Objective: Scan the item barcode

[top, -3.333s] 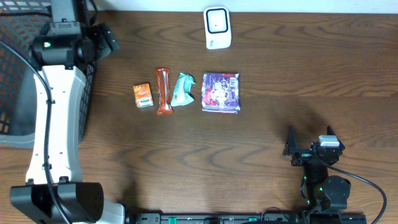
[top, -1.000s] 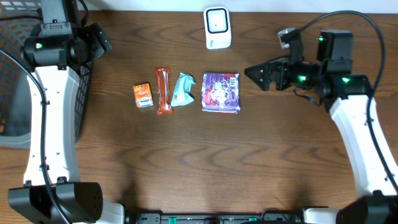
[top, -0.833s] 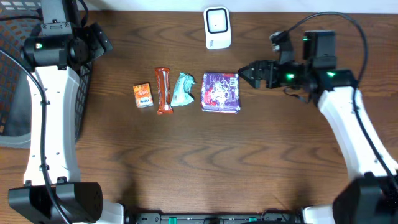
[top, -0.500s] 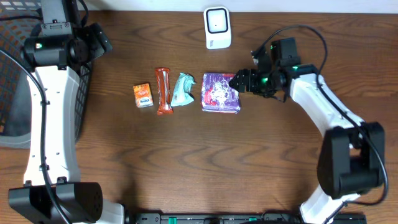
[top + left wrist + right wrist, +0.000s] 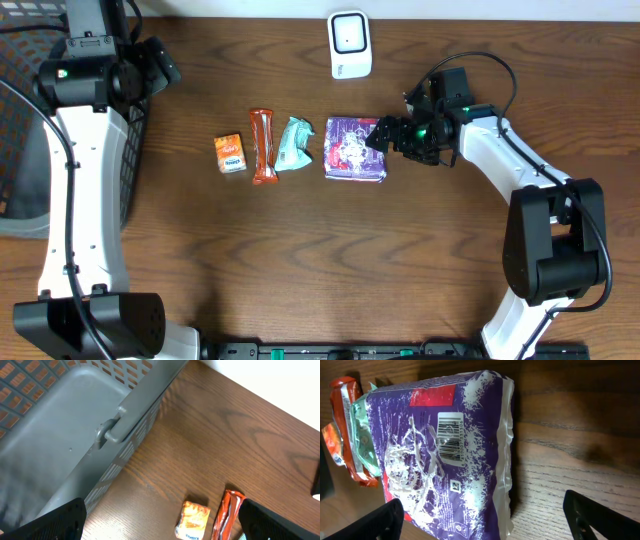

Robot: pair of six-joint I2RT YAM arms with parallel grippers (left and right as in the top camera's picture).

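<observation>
The right hand (image 5: 382, 137) hung low at the 3 o'clock edge of the glossy purple plastic packet with white print (image 5: 355, 148). Its fingers (image 5: 600, 515) were spread wide and pinched nothing (whether a tip brushed the wrapper could not be told). The packet lay flat near the middle of the dark wooden counter (image 5: 300, 260). Its black-and-white barcode (image 5: 451, 437) faced up and showed plainly in the right wrist view.

Just beside the packet at 9 o'clock lay a crumpled teal wrapper (image 5: 293, 144). Next in the row came a long orange-red bar wrapper (image 5: 263, 146) and a small orange carton (image 5: 231, 153). The white rounded scanner with a dark window (image 5: 349, 44) stood at 12 o'clock from the packet, well apart from it, near the counter's far edge.

The left hand (image 5: 165, 60) hovered at about 10 o'clock on the counter, by the rim of the grey plastic lattice basket (image 5: 60, 435). Its fingers were also spread wide and held nothing.
</observation>
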